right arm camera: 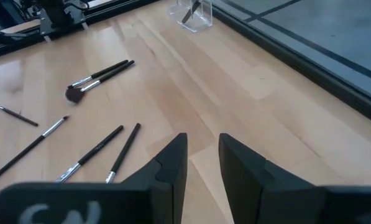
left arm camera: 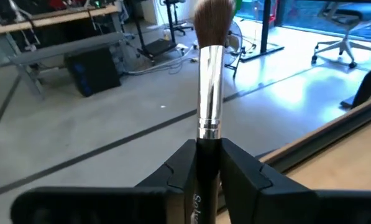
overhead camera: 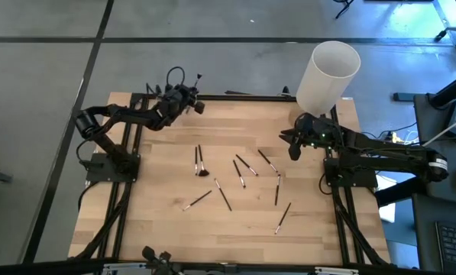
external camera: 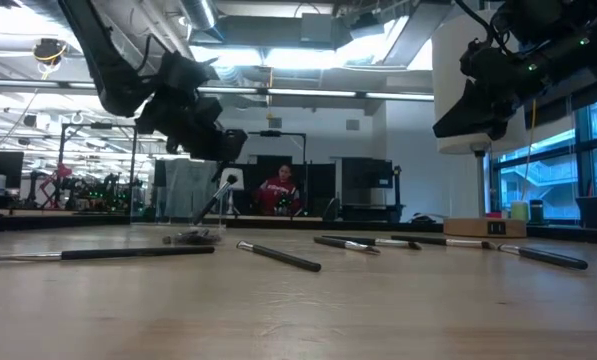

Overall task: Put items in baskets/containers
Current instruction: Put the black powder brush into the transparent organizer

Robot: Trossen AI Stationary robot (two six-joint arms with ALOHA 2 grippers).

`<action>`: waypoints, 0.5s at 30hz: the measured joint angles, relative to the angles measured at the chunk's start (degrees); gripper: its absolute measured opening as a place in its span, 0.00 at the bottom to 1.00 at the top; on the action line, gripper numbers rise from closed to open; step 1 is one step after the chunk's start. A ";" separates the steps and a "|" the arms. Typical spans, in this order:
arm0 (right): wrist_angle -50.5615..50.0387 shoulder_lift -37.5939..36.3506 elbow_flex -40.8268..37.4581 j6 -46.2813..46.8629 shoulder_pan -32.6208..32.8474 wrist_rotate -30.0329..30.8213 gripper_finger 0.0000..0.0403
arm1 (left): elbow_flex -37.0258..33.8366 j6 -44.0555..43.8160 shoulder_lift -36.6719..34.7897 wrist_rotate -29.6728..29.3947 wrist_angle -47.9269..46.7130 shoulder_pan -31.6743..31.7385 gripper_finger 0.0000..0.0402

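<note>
My left gripper (overhead camera: 188, 98) is over the table's far left corner, shut on a makeup brush (left arm camera: 210, 93) with a black handle, silver ferrule and brown bristles. My right gripper (right arm camera: 202, 155) is open and empty above the table's far right part, also seen in the high view (overhead camera: 295, 143). Several thin brushes (overhead camera: 239, 172) lie flat on the middle of the wooden table. A small clear container (right arm camera: 194, 15) stands near the far left edge. One brush leans in it, and it also shows in the low view (external camera: 193, 237). My left gripper pinches the brush's black handle (left arm camera: 205, 152) between its two fingers, just behind the silver ferrule. The bristle end (left arm camera: 211, 18) sticks out past the fingertips toward the table's far edge. The brush is lifted clear of the table.
A tall white cylinder (overhead camera: 328, 72) stands at the table's far right corner, just behind my right gripper. Black frame rails (overhead camera: 128, 183) run along the table's sides. A person (external camera: 278, 192) sits in the room far behind the table.
</note>
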 joint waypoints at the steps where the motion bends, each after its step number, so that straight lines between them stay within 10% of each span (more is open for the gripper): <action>1: 0.02 0.00 0.00 0.00 0.00 -0.04 0.23 | -0.02 0.06 0.00 0.32 0.04 0.01 0.15; 15: 0.04 -0.01 0.00 -0.48 -0.01 0.11 0.23 | -0.10 2.47 0.02 0.35 -4.69 -0.04 0.15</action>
